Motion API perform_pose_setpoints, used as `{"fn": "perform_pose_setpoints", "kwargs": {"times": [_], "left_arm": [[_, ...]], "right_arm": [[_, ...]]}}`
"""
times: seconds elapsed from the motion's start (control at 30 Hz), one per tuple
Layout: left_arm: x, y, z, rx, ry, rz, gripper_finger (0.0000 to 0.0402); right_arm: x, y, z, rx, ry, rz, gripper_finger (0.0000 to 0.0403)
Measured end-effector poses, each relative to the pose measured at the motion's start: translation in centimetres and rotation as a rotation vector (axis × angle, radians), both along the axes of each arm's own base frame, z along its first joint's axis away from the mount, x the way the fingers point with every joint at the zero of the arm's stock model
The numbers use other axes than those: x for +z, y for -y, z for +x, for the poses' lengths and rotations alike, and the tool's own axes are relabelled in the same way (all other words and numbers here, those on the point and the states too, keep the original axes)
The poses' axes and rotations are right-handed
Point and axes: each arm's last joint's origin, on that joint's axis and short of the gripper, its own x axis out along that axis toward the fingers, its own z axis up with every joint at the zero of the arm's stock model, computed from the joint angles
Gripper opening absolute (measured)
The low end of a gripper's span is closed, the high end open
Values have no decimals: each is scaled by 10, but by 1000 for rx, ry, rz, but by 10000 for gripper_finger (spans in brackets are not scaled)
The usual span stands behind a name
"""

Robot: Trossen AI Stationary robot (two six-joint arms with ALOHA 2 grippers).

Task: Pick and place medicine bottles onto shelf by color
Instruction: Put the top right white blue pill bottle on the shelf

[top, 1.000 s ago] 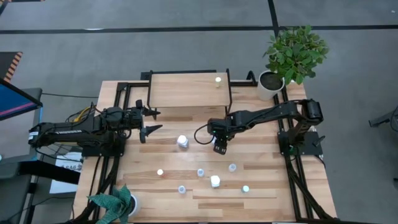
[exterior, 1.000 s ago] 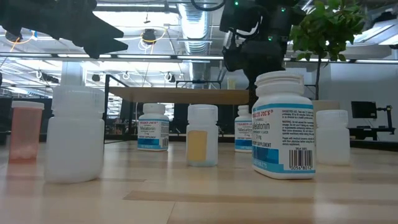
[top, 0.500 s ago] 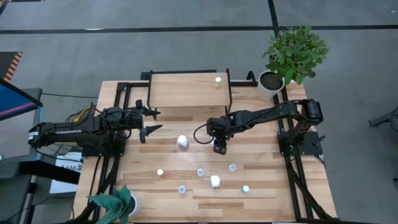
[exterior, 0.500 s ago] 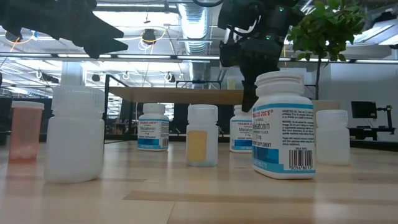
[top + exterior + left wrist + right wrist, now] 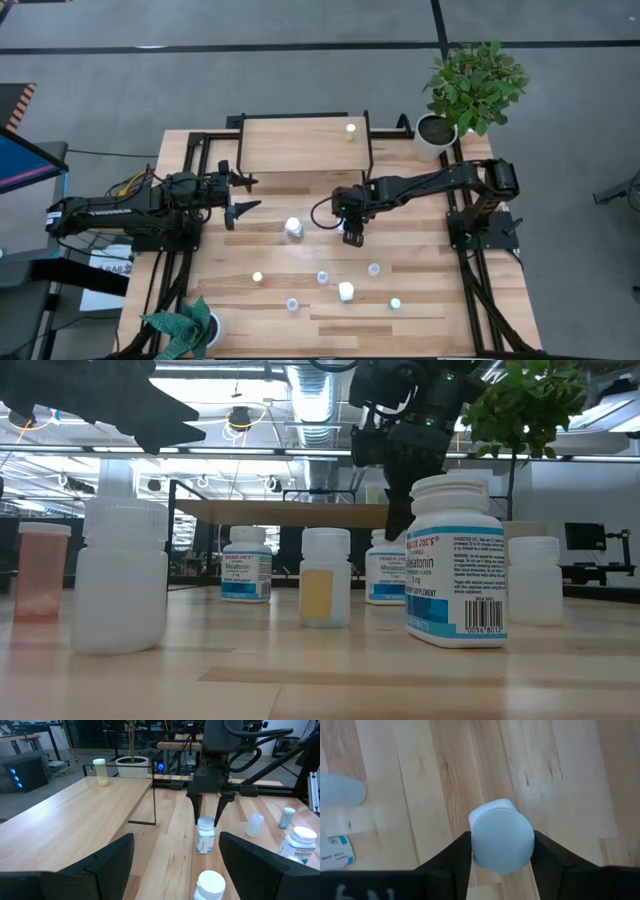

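A white-capped medicine bottle stands upright on the table, just in front of the shelf. The right gripper points down over it, fingers spread at either side of the cap. The left gripper hovers open near the shelf's left end.

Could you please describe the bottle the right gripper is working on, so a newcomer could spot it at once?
Start at the shelf; just in front of its right corner hangs the right gripper. Between its fingers stands a white-capped bottle, the only one straddled by a gripper.
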Motion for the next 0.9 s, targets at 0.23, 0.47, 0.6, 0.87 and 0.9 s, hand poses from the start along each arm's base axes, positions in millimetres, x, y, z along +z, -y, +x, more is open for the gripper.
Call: {"fn": "perform_pose_setpoints", "kwargs": {"times": [0.23, 0.47, 0.6, 0.87, 0.9], "left_arm": [[0, 0, 0, 0, 1, 0, 281], [0, 0, 0, 0, 2, 0, 281], [0, 0, 0, -1, 2, 0, 281], [0, 0, 0, -1, 4, 0, 281], [0, 0, 0, -1, 4, 0, 281]], "right_arm": [[20, 0, 9, 4, 53, -3, 179], [74, 11, 22, -2, 140, -18, 176], [113, 24, 27, 9, 241, -56, 179], [172, 74, 24, 15, 413, -231, 176], [175, 82, 23, 4, 430, -248, 176]]}}
